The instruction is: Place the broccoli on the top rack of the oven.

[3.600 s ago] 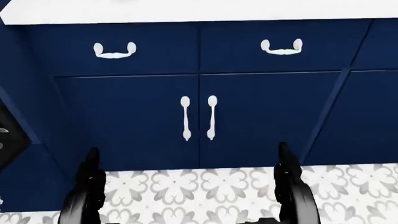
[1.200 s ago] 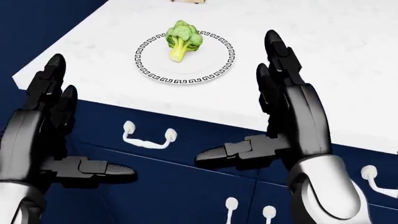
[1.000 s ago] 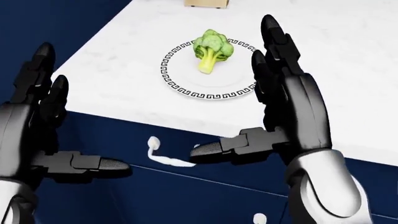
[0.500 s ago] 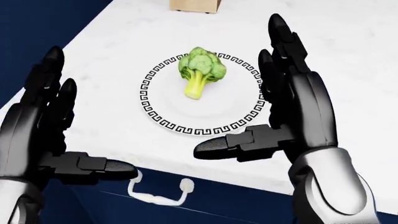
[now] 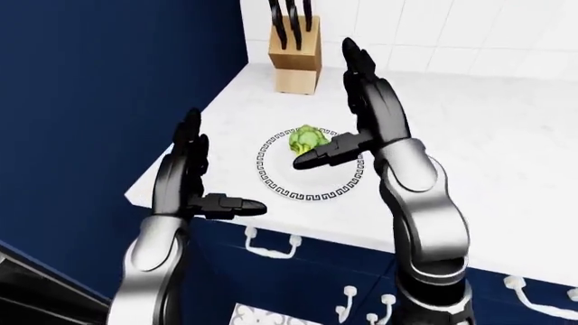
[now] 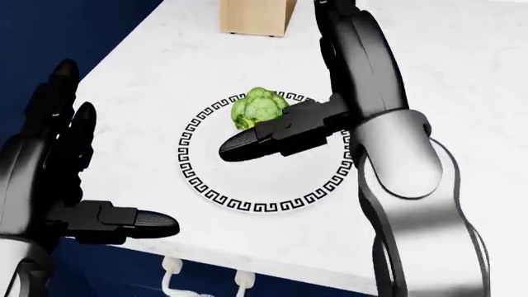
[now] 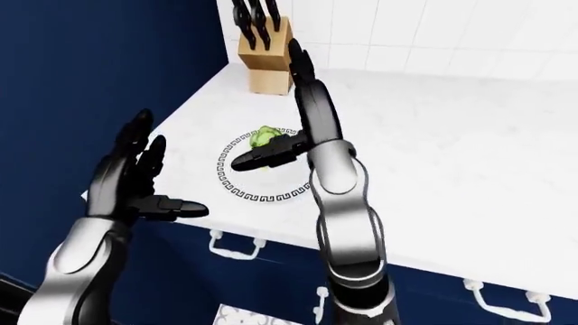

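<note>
Broccoli [image 6: 257, 106] lay on the patterned plate [image 6: 247, 198] on the white surface [image 6: 462, 80]. Right hand [image 6: 330, 93] hovered over it, fingers spread, nothing gripped. Left hand [image 6: 57, 179] open, near edge. Best: lower squarely, close round the stalk.

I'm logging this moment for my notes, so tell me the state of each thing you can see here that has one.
broccoli: lying on the plate, not gripped.
plate: flat on the white counter, near its corner.
right robot hand: open, over the plate, thumb across the broccoli.
left robot hand: open, empty, off the counter edge.
knife block: upright, knives in.
</note>
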You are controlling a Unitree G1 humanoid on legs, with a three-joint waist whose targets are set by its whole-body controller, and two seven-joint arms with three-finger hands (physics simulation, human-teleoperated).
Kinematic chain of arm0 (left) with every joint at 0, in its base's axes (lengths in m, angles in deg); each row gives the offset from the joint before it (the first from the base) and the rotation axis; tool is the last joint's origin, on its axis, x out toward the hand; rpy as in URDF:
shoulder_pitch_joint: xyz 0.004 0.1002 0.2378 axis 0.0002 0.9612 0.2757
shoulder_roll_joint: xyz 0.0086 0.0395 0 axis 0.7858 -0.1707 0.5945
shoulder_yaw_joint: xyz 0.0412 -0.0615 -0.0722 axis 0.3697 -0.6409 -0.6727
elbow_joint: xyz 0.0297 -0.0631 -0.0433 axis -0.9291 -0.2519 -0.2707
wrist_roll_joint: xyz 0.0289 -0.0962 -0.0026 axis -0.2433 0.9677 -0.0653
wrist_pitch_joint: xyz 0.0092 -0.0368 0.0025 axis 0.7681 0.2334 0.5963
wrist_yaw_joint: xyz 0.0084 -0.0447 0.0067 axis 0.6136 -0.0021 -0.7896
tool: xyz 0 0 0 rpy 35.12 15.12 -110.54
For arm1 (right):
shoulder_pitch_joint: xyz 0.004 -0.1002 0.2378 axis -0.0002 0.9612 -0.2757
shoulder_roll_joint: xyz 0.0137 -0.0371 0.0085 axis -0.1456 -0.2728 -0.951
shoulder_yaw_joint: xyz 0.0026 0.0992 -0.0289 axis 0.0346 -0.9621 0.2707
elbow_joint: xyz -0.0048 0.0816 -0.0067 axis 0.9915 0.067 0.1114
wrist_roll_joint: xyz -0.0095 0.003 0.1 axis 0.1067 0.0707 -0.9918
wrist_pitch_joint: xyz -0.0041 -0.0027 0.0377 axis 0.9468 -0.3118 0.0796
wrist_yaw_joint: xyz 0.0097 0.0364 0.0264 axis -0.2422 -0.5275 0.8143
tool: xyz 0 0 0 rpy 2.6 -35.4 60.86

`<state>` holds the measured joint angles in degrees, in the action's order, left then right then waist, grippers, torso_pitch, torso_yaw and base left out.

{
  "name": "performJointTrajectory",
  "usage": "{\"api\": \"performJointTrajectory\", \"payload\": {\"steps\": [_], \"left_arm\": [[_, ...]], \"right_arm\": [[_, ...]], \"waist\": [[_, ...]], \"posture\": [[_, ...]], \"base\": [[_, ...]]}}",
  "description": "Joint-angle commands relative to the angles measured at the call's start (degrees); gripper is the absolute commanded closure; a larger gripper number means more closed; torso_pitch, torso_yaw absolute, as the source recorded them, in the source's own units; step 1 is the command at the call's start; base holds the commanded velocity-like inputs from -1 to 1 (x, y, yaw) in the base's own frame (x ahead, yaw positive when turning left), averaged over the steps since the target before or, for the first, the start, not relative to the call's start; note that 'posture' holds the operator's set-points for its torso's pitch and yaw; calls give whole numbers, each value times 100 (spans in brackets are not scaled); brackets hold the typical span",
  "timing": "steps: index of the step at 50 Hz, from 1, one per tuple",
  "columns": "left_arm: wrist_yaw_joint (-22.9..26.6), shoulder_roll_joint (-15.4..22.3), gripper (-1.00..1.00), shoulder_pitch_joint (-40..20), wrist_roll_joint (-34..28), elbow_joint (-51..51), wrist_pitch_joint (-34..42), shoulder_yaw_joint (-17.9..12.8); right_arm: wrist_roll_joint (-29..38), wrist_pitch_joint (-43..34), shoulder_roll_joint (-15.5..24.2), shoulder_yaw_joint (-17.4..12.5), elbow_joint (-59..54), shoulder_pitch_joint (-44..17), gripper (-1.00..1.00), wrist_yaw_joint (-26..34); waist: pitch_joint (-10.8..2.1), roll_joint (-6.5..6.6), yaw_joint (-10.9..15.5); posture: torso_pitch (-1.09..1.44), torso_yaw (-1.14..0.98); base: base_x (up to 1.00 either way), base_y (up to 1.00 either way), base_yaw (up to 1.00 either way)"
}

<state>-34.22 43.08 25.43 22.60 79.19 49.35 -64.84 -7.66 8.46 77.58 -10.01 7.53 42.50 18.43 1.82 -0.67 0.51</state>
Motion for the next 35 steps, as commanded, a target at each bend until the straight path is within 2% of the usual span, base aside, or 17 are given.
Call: {"api": "performJointTrajectory", "payload": {"steps": [1,4,7,18,26,35], "left_arm": [[-18,42,-100,-118,-11,229,-180,-48],[-17,42,-100,-130,-18,236,-163,-36],[-7,57,-100,-162,-19,252,-121,-47],[-15,62,-100,-253,-35,299,-7,-27],[-13,70,-100,-245,-16,191,-105,-51],[-9,97,-100,-285,-6,268,3,-67]], "right_arm": [[354,239,12,-18,-56,-271,-100,295],[701,519,34,-20,-652,-606,-100,642],[792,888,76,-232,-1383,-937,-100,833],[1176,2106,244,-319,-2650,-1269,-100,1562],[1023,2682,348,-559,-3823,-1678,-99,1319],[868,3162,510,-635,-4929,-2079,-60,976]], "waist": [[-115,15,0],[-99,18,2],[-87,41,-15],[-74,99,-79],[-128,131,-102],[-186,105,-68]], "posture": [[0,0],[0,0],[0,0],[0,0],[0,0],[0,0]], "base": [[0,0,0],[0,0,0],[0,0,0],[0,0,0],[0,0,0],[0,0,0]]}}
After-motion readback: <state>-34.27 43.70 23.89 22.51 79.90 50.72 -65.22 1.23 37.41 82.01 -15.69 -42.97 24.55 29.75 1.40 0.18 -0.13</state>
